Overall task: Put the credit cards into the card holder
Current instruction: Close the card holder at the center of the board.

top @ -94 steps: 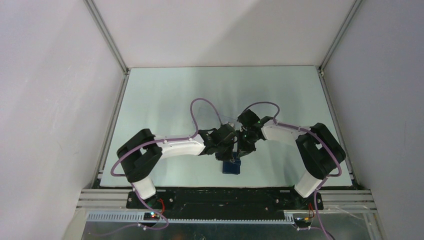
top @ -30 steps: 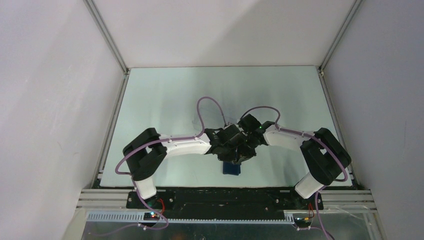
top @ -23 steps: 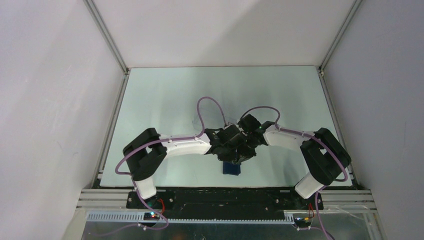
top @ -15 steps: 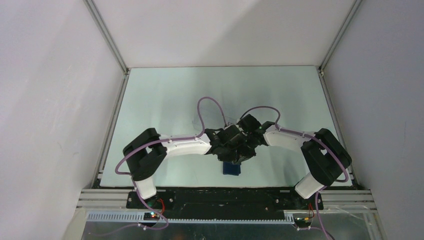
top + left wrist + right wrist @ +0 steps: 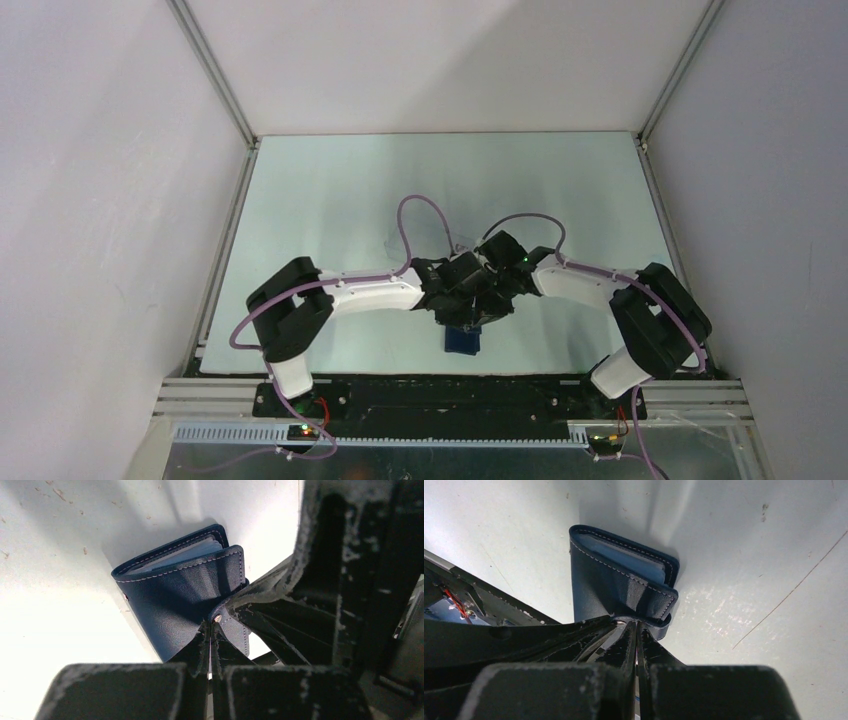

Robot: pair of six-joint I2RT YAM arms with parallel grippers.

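At the near edge of the table (image 5: 320, 200), the card holder (image 5: 462, 341) lies folded, no credit cards loose; left gripper (image 5: 210, 630) and right gripper (image 5: 636, 626), both fully closed, tips at its snap tab (image 5: 219, 618); only fastening seems left

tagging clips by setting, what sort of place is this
Probably a lab robot cell: plain white walls and aluminium rails box in a table, with the left arm and right arm bolted at its near edge.

Lab robot cell: plain white walls (image 5: 90, 200), aluminium frame rails (image 5: 215, 75), pale table (image 5: 330, 190).
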